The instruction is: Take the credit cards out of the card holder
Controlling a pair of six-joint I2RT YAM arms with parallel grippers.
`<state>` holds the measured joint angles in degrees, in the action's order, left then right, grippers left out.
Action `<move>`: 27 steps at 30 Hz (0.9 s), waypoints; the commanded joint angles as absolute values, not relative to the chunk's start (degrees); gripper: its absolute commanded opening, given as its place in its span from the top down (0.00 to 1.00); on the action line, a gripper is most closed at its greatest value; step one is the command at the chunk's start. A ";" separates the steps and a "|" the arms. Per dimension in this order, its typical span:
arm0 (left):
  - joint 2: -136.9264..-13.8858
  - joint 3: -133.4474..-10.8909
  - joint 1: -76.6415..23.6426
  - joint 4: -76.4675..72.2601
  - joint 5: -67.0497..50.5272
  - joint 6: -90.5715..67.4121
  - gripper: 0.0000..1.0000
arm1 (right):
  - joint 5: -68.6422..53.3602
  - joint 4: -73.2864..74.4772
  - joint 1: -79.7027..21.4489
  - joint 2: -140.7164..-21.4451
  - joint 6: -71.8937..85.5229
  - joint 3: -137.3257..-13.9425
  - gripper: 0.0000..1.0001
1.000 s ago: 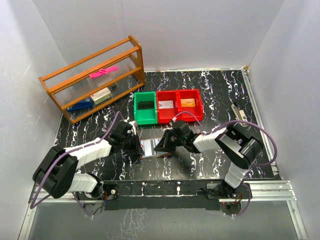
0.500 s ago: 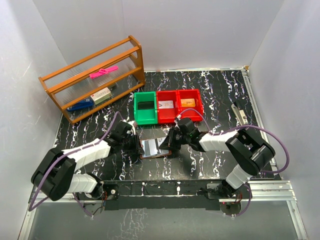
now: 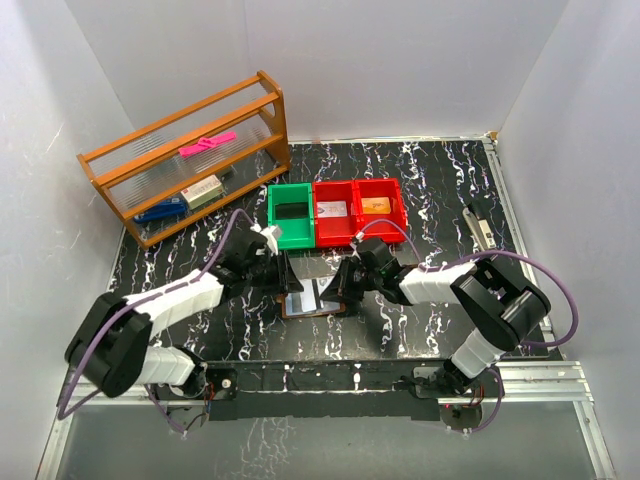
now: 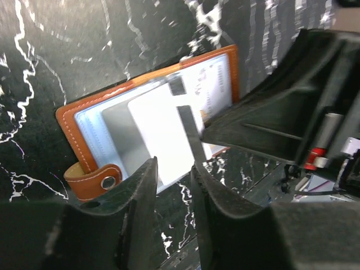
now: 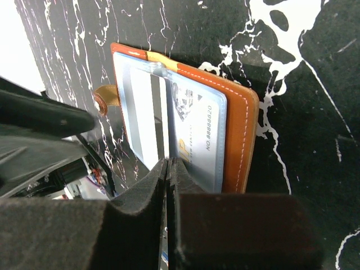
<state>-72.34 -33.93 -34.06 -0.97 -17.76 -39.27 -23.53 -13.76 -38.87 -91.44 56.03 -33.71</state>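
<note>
Brown leather card holder [image 4: 72, 119] lies open on the marbled desk [image 3: 420, 190] between both arms, credit cards [image 4: 160, 132] tucked in its clear sleeves. Left pincer [image 4: 172, 169] hovers above it, narrowly parted and empty; right pincer [image 5: 169, 166] is pressed together at a sleeve's edge

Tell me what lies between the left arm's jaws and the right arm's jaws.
The open brown leather card holder lies on the black marbled table between them; the top view shows it.
</note>
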 commanded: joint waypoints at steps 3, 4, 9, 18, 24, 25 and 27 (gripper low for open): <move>-80.09 -34.37 -34.99 -1.45 -21.13 -39.24 0.78 | -23.41 -17.66 -38.67 -91.13 57.10 -32.96 1.00; -81.01 -34.12 -35.02 -1.43 -21.05 -39.20 0.80 | -23.60 -17.85 -38.75 -91.25 57.21 -32.95 1.00; -82.55 -32.69 -35.33 0.08 -18.12 -38.94 0.90 | -24.01 -18.89 -38.68 -91.38 57.53 -32.96 0.97; -83.33 -32.02 -35.29 2.58 -16.56 -37.29 0.96 | -25.18 -23.17 -38.67 -93.86 58.73 -33.01 0.81; -83.25 -32.12 -35.34 2.83 -15.75 -37.00 0.97 | -25.08 -22.70 -38.70 -95.35 57.33 -33.83 0.72; -83.16 -32.23 -35.33 3.01 -15.78 -36.94 0.97 | -25.16 -22.68 -38.71 -95.67 57.04 -33.91 0.71; -82.99 -32.25 -35.33 3.15 -15.90 -36.69 0.98 | -25.95 -23.58 -38.74 -96.60 56.87 -33.97 0.70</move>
